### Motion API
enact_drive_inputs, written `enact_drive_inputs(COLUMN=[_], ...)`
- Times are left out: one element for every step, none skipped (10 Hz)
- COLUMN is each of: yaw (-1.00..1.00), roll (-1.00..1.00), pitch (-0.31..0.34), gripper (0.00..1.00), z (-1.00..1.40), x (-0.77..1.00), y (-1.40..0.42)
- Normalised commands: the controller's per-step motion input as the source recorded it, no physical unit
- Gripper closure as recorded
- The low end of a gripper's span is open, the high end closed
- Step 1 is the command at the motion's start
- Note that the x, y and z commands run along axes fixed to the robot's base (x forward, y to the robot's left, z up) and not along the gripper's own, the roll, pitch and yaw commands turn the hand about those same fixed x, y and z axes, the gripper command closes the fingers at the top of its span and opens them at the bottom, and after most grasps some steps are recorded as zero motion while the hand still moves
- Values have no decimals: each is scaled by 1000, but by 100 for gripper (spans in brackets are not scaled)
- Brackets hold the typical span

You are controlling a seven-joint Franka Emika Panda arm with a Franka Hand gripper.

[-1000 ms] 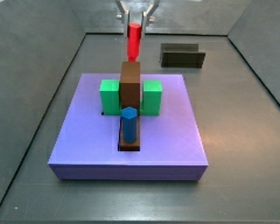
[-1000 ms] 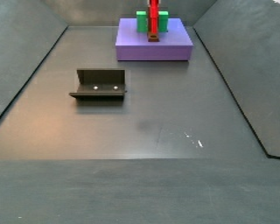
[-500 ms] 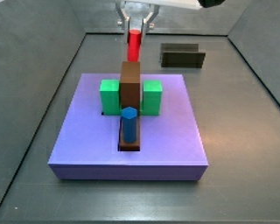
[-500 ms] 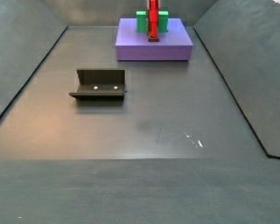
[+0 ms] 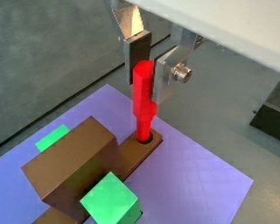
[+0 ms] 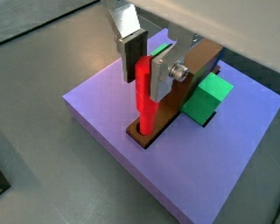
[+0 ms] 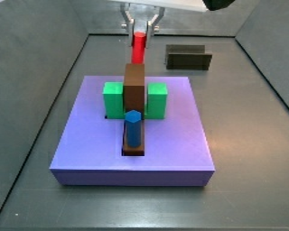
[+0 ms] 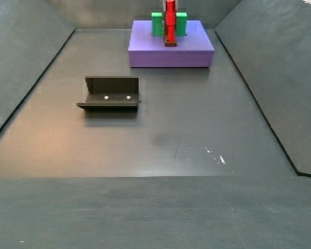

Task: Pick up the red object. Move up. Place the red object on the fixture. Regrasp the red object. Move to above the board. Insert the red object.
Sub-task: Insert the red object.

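The red object stands upright with its lower end in the slot at the end of the brown bar on the lavender board. My gripper is above the board's far end, its silver fingers closed on the peg's upper part. Both wrist views show this, with the gripper around the peg. In a side view the peg hangs from the gripper behind the bar. The fixture sits empty on the floor, apart from the board. It also shows in a side view.
A blue hexagonal peg stands in the near end of the bar. Green blocks flank the bar. Grey walls enclose the floor on all sides.
The gripper has come down with the red object. The peg's top is lower and its lower end has gone into the bar's slot.
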Motion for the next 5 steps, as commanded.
enact_drive_inputs(yaw=[0, 0, 0, 0, 0], roll=[0, 0, 0, 0, 0], pitch=[-3, 0, 0, 0, 0], gripper=[100, 100, 100, 100, 100], z=[-123, -143, -160, -137, -140], x=[63, 229, 217, 171, 129], y=[0, 0, 0, 0, 0])
